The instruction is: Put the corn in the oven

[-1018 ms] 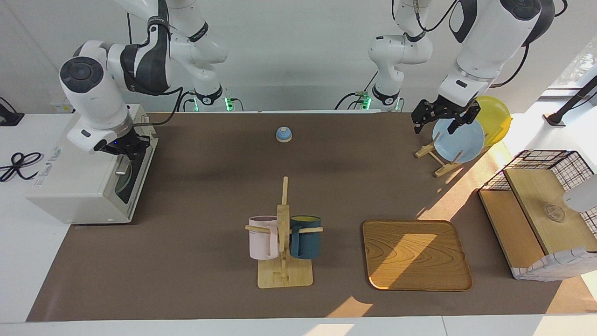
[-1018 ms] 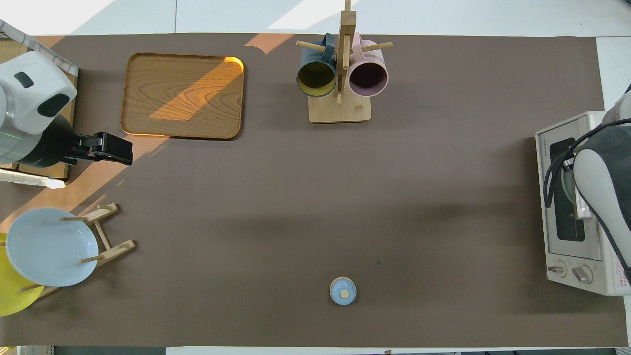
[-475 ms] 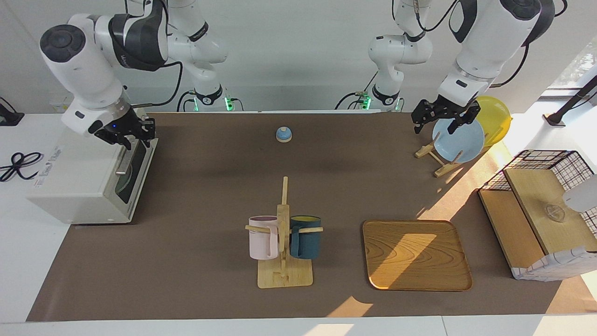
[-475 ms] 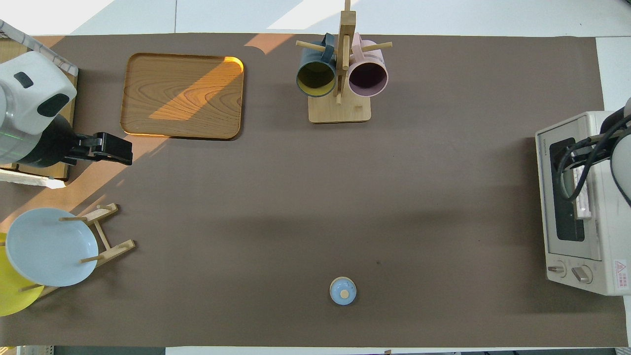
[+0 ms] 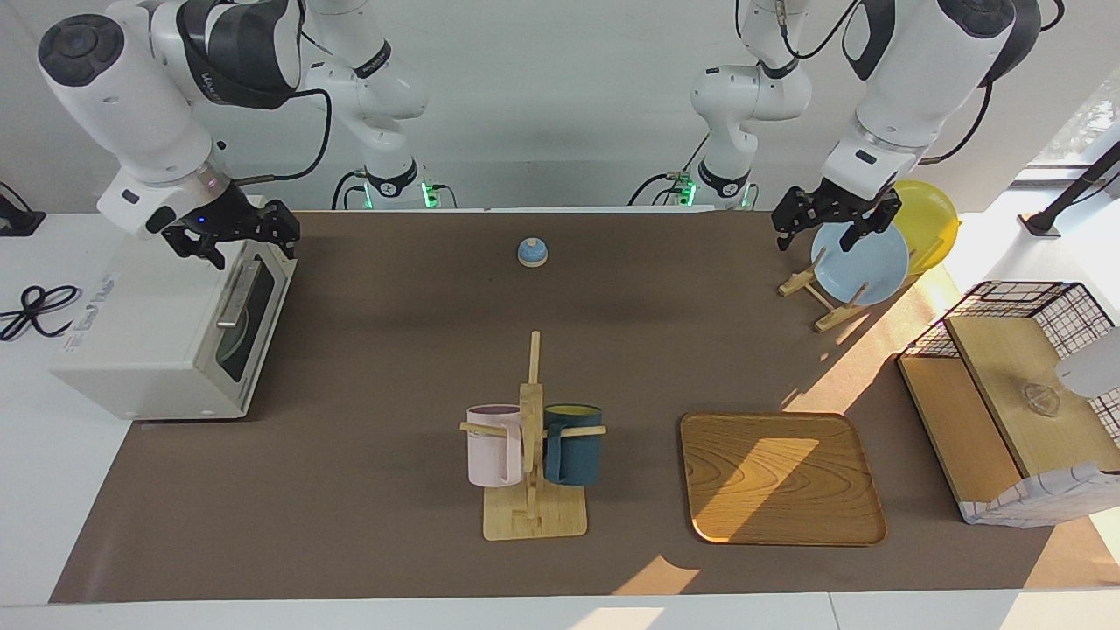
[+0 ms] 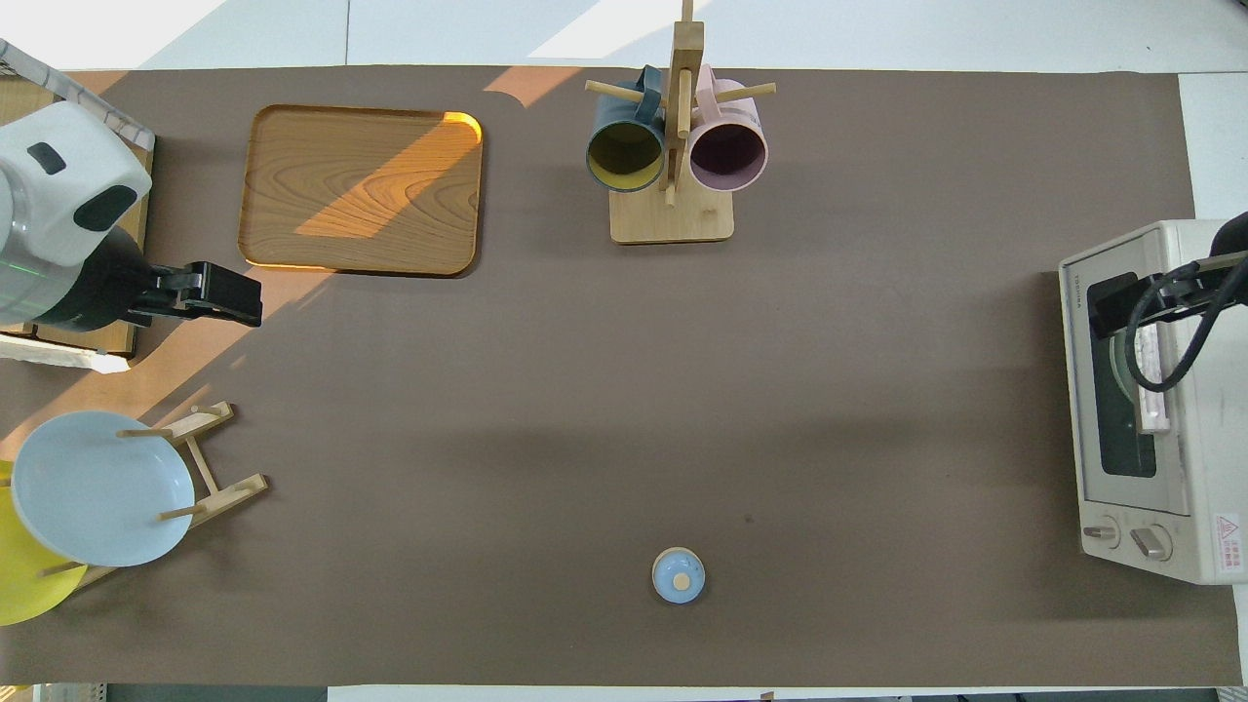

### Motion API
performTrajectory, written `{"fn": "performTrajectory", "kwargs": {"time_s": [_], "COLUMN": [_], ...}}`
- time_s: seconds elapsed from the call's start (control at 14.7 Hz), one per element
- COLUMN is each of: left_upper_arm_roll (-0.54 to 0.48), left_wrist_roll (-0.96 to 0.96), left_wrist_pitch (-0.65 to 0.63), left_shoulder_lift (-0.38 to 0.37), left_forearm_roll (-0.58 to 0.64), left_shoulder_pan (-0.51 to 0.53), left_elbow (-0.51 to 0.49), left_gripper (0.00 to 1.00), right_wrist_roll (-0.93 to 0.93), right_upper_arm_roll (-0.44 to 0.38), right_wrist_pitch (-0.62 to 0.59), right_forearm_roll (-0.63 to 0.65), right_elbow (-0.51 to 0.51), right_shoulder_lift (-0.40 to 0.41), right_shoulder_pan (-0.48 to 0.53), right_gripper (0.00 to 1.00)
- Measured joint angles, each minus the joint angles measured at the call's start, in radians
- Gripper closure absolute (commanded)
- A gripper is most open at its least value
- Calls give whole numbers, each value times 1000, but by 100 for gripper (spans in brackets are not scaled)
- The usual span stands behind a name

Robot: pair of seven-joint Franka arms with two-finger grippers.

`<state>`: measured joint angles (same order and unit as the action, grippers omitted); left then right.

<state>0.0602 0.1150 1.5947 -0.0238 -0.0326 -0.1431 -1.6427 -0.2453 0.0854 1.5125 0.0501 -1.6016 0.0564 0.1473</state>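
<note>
In the facing view, taken from its left edge across, the oven (image 5: 166, 332) comes first, at the right arm's end of the tabletop (image 5: 394, 367), with its dark glass door shut and the bar handle (image 5: 238, 293) lying across it. The right claw (image 5: 234, 234) hangs just above the oven's top front edge, its fingers spread wide and holding nothing. The corn is nowhere in sight — it may already lie inside the shut oven, but through the glass I cannot tell.

Next along is a small blue bell (image 5: 532, 252) close to the robots, then a wooden mug stand (image 5: 532, 490) carrying 2 mugs, then a bare wooden tray (image 5: 780, 477). The left claw (image 5: 836, 223) waits over a plate rack (image 5: 818, 293) holding a pale blue plate (image 5: 862, 262) and a yellow plate (image 5: 932, 223); it is open and empty. A wire basket (image 5: 1019, 302) ends the row.

Judged from this, the door-closing step looks done. If so, the next move calls only for the right arm to lift clear — no grasp needed.
</note>
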Motion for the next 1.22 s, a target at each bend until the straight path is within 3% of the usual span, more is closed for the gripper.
{"fn": "performTrajectory", "kwargs": {"time_s": [1.22], "left_upper_arm_roll": [0], "left_wrist_roll": [0], "left_wrist_pitch": [0], "left_shoulder_lift": [0], "left_forearm_roll": [0], "left_shoulder_pan": [0], "left_elbow": [0], "left_gripper": [0], "right_wrist_roll": [24], "right_upper_arm_roll": [4], "right_wrist_pitch": [-7], "right_forearm_roll": [-6], "right_elbow": [0], "right_shoulder_lift": [-23], "right_shoulder_pan": [-5], "right_gripper": [0]}}
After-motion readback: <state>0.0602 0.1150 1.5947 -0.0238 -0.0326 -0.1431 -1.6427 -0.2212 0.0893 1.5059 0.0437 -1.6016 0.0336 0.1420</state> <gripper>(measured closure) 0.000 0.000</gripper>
